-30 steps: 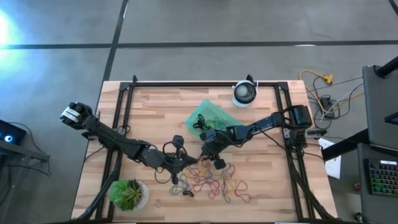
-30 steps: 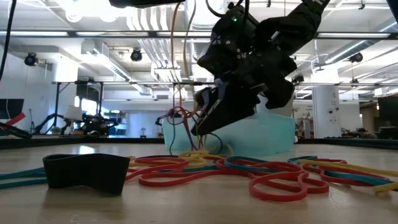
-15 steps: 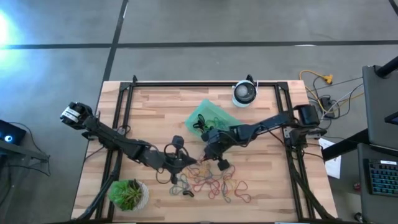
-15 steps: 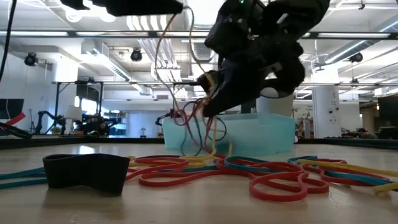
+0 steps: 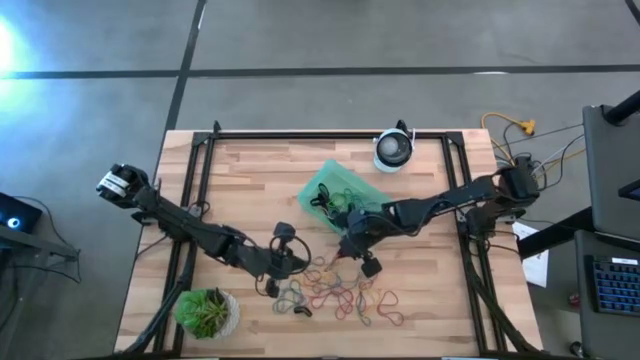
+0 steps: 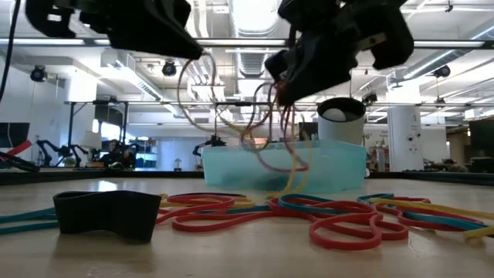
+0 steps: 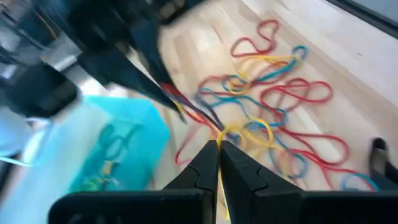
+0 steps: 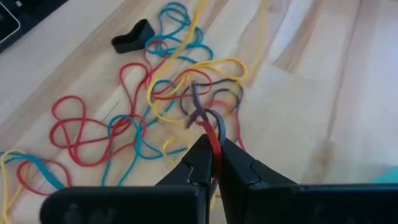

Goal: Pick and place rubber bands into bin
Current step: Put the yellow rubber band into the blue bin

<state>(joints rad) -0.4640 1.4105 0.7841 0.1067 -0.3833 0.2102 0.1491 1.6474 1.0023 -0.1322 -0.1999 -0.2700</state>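
Note:
Many coloured rubber bands [image 5: 345,292] lie tangled on the wooden table near its front edge, in front of the translucent mint-green bin [image 5: 322,184]. My right gripper [image 5: 346,250] hangs shut above the pile with red and grey bands in it. My left gripper [image 5: 300,263] is shut just to its left, also on bands. In the low view a cluster of bands [image 6: 247,123] hangs between the two grippers and trails down to the pile [image 6: 255,202] in front of the bin [image 6: 332,166]. My left gripper pinches a yellow band [image 7: 231,132] at its fingertips, coming slanting down from the table's left. Tan and yellow loops [image 6: 189,73] hang slack below it, and their lower ends reach the pile. My right gripper pinches red and grey bands [image 8: 212,126] between its two fingers, slanting down from the table's right. The loops hang below the fingers [image 6: 287,131], and a yellow strand [image 6: 292,184] trails down to the table.
A round white-and-black device [image 5: 393,150] stands at the far edge behind the bin. A potted plant [image 5: 207,312] sits at the near left corner. A thick black loop [image 6: 100,212] lies at the left of the pile. Black frame rails run along the table's sides.
My right gripper has shut on bands in the pile and risen, drawing a bunch of loops up off the table. The bunch's lower ends stay on the pile. My left gripper has tipped downward and sunk a little, still shut on its bands.

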